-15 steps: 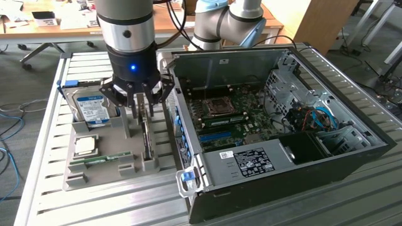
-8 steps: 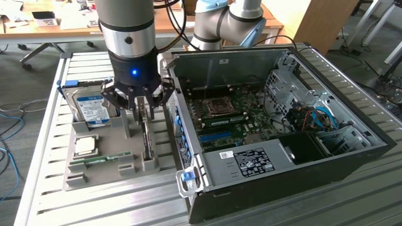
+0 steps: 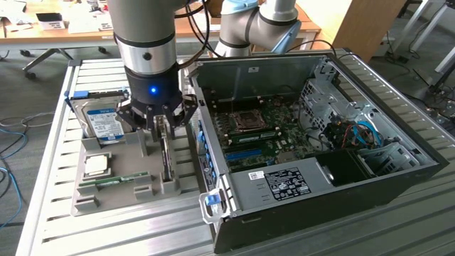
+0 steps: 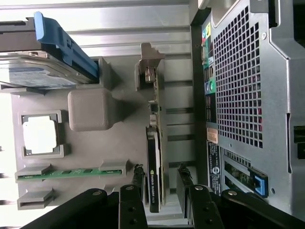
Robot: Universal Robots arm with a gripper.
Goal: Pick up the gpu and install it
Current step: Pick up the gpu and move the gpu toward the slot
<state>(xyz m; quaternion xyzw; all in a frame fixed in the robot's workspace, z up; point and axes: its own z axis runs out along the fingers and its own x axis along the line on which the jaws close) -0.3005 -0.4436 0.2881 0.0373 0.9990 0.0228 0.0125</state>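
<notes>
Tool (image 3: pixel 165 127) lowered over the grey parts tray (image 3: pixel 117 194), jaws open, one finger (image 4: pixel 138 179) on each side of the gpu (image 3: pixel 168 160) and not clamped on it. Gpu stands on edge in a tray slot, along the side nearest the open computer case (image 3: pixel 299 176). Blue-labelled hard drive (image 3: pixel 103 121), processor (image 3: pixel 96 164) and green memory stick (image 3: pixel 114 180) occupy the tray's other slots. Tray rests on the slatted metal worktop (image 3: pixel 57 234).

Robotics lab or workshop: open computer case (image 3: pixel 306 213) on slatted aluminium worktop (image 3: pixel 106 234); cluttered wooden desk (image 3: pixel 71 32) beyond case; loose cables (image 3: pixel 10 130) on grey floor (image 3: pixel 42 88) beside case.
</notes>
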